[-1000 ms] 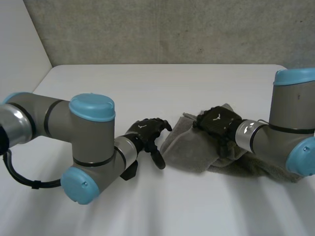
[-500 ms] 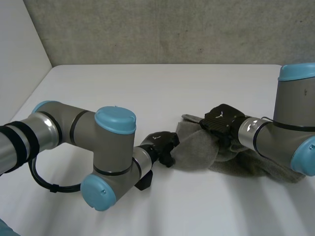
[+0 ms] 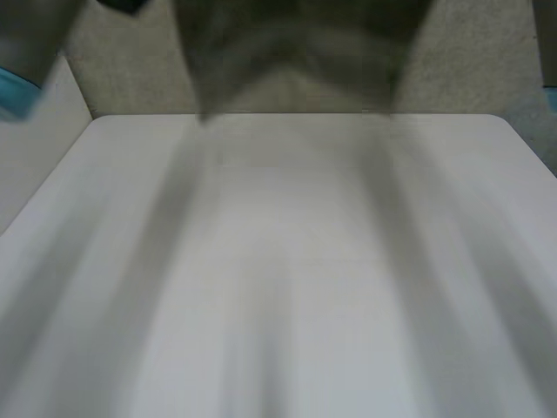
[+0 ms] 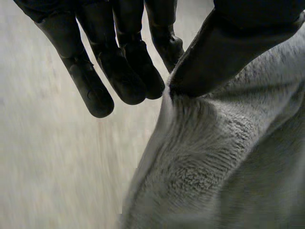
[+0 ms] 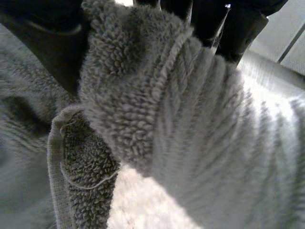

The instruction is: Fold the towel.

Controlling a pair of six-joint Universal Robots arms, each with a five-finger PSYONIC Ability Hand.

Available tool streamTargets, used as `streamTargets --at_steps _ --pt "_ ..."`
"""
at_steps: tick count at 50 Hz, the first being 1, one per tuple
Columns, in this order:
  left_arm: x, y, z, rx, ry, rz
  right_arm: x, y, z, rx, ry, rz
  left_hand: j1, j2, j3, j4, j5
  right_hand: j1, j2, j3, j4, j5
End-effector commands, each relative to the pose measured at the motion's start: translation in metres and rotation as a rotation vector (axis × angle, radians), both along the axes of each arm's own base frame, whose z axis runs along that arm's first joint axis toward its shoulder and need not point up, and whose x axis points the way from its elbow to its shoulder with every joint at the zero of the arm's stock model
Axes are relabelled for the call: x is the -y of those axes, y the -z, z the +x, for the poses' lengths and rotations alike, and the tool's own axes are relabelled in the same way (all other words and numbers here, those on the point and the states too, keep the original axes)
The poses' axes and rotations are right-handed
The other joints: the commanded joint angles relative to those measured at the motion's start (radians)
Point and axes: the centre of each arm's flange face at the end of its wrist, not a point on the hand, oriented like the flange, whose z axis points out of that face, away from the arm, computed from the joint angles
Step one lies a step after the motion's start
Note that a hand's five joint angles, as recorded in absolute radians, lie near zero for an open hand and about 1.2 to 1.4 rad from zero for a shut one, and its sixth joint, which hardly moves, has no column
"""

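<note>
The step in hand looks like the lift-and-spread that comes ahead of any fold. The grey terry-cloth towel (image 3: 296, 52) is hanging high above the white table (image 3: 287, 287) and is touching none of it. The left hand (image 4: 126, 67) is pointing its straight fingers slightly upward, and its thumb is pinching a towel edge against the nearest finger, as far as I can tell. The right hand (image 5: 38, 43) is clamping a bunched fold of the towel beside a hemmed edge, with the thumb on one side and the fingers on the other. Next, I judge, the hands are going to need to draw apart above the table without loosening either pinch, then lower the cloth flat onto it.
</note>
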Motion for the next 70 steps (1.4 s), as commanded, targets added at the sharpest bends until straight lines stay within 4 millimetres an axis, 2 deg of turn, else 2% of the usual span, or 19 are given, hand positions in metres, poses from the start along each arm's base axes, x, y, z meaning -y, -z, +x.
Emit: streamTargets --at_steps 1,2,4,7,9,10,12,13,15,16,18,23,27,31,32,34,44,55,70 --pt "-0.011 0.041 0.004 0.078 0.01 0.102 0.0 0.085 0.021 -0.201 -0.111 0.213 0.124 0.059 0.055 0.052 0.09 0.104 0.096 0.087 0.042 0.102" --pt "-0.011 0.041 0.004 0.078 0.01 0.102 0.0 0.085 0.021 -0.201 -0.112 0.214 0.124 0.059 0.055 0.052 0.09 0.104 0.096 0.087 0.041 0.102" --pt "-0.007 0.089 0.002 0.146 0.043 0.204 -0.001 0.127 0.027 -0.303 -0.109 0.284 0.124 0.059 0.055 0.052 0.09 0.057 0.049 0.04 -0.005 0.055" --pt "-0.007 0.117 0.001 0.183 0.066 0.263 -0.001 0.148 0.028 -0.351 -0.094 0.32 0.124 0.059 0.055 0.052 0.09 0.057 0.049 0.04 -0.005 0.055" --pt "-0.01 0.171 -0.001 0.246 0.114 0.369 0.001 0.186 0.028 -0.432 -0.064 0.387 0.124 0.059 0.055 0.052 0.09 0.057 0.049 0.04 -0.005 0.055" --pt "-0.01 0.171 -0.001 0.246 0.114 0.37 0.001 0.186 0.028 -0.432 -0.064 0.388 0.124 0.059 0.055 0.052 0.09 0.057 0.049 0.04 -0.005 0.055" --pt "-0.014 0.226 -0.003 0.302 0.154 0.484 -0.003 0.228 0.029 -0.529 -0.058 0.488 0.124 0.059 0.055 0.052 0.09 0.057 0.049 0.04 -0.005 0.055" --pt "-0.014 0.226 -0.003 0.302 0.155 0.484 -0.003 0.228 0.029 -0.529 -0.058 0.488 0.124 0.059 0.055 0.052 0.09 0.057 0.049 0.04 -0.005 0.055" --pt "-0.022 0.273 -0.002 0.353 0.18 0.599 -0.013 0.27 0.03 -0.64 -0.07 0.601 0.124 0.059 0.055 0.052 0.09 0.043 0.034 0.025 -0.02 0.04" --pt "-0.022 0.273 -0.002 0.353 0.181 0.6 -0.013 0.27 0.03 -0.641 -0.07 0.602 0.124 0.059 0.055 0.052 0.09 0.043 0.034 0.025 -0.02 0.04" --pt "-0.029 0.308 -0.002 0.402 0.192 0.686 -0.026 0.308 0.033 -0.764 -0.089 0.689 0.124 0.059 0.055 0.052 0.09 0.037 0.028 0.019 -0.026 0.034" --pt "-0.031 0.333 -0.002 0.494 0.19 0.701 -0.036 0.341 0.03 -0.933 -0.078 0.745 0.124 0.059 0.055 0.052 0.09 0.028 0.02 0.011 -0.035 0.025" --pt "-0.027 0.334 0.0 0.527 0.173 0.673 -0.039 0.345 0.027 -0.983 -0.061 0.752 0.124 0.059 0.055 0.052 0.09 -0.09 -0.098 -0.107 -0.152 -0.092" --pt "-0.023 0.323 0.0 0.523 0.16 0.637 -0.037 0.339 0.024 -0.961 -0.021 0.775 -0.253 -0.318 -0.321 -0.325 -0.287 -0.806 -0.814 -0.823 -0.869 -0.809" --pt "-0.023 0.323 0.0 0.523 0.16 0.637 -0.037 0.339 0.024 -0.961 -0.021 0.775 -0.255 -0.32 -0.323 -0.327 -0.288 -0.809 -0.817 -0.826 -0.872 -0.811" --pt "-0.022 0.315 0.0 0.52 0.156 0.619 -0.035 0.328 0.021 -0.93 0.018 0.781 -0.635 -0.7 -0.703 -0.707 -0.668 -1.073 -1.081 -1.09 -1.135 -1.075" --pt "-0.018 0.291 0.006 0.501 0.135 0.576 -0.041 0.297 0.014 -0.814 0.038 0.802 -0.868 -0.933 -0.936 -0.94 -0.902 -1.077 -1.086 -1.095 -1.14 -1.08" --pt "-0.008 0.292 0.016 0.5 0.112 0.605 -0.051 0.273 0.009 -0.769 -0.004 0.93 -0.871 -0.936 -0.939 -0.943 -0.905 -1.077 -1.086 -1.095 -1.14 -1.08" --pt "0.01 0.295 0.055 0.498 0.095 0.715 -0.052 0.276 0.014 -0.749 -0.084 1.129 -0.857 -0.921 -0.925 -0.929 -0.89 -1.077 -1.086 -1.095 -1.14 -1.08"
